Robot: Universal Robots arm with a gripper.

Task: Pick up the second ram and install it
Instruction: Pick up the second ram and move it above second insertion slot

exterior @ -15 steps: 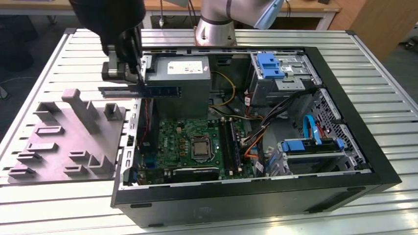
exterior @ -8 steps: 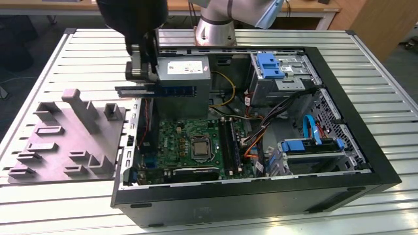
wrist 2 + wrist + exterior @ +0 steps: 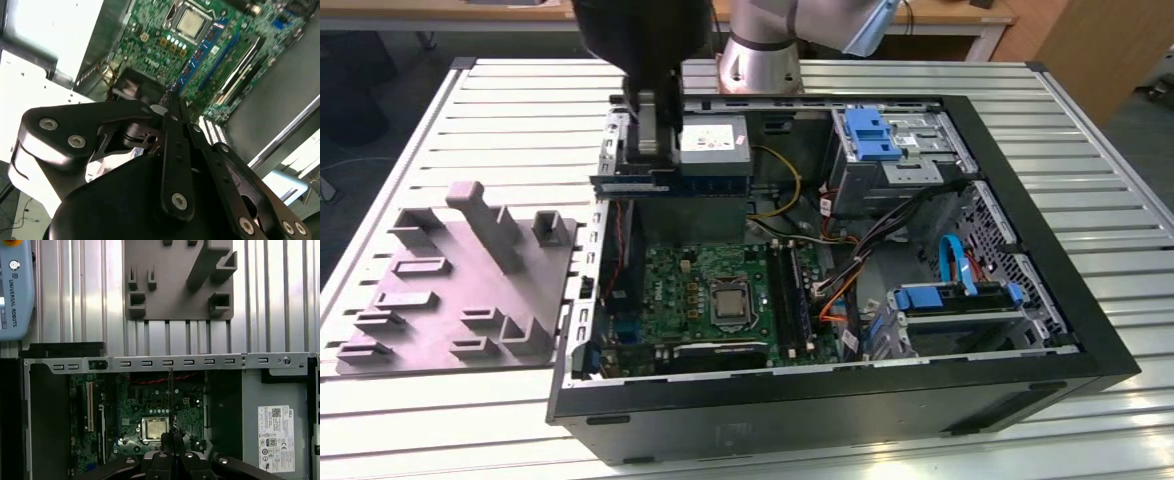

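The gripper (image 3: 654, 168) is clamped on the second ram (image 3: 674, 185). In the exterior view it holds the stick level in the upper centre of the frame, long side running across the picture. The grip sits nearer the stick's end on the exterior view's left. The stick hangs in the air over the open computer case (image 3: 854, 410), in front of the power supply (image 3: 714, 140) and well above the motherboard (image 3: 680, 280).

In the first wrist view the stick (image 3: 170, 390) shows edge-on as a thin dark line. It runs up from the closed gripper (image 3: 170, 437) at the bottom centre, over the processor socket (image 3: 155, 427). The grey fixture (image 3: 454, 290) lies on the slatted tabletop (image 3: 520, 100) at the left of the exterior frame, just beside the case.

As a judgement, the pick-up is done and the carrying part of the install is in hand. The stick is over the case but has not been lowered and touches nothing on the board. The memory slots (image 3: 781, 285) sit to the exterior view's right of the socket and run up and down the frame. The stick therefore appears to lie crosswise to them. Seating it would call for turning the stick parallel to a free slot and centring it over that slot. It would then need a straight, even press, so that neither end goes in first.
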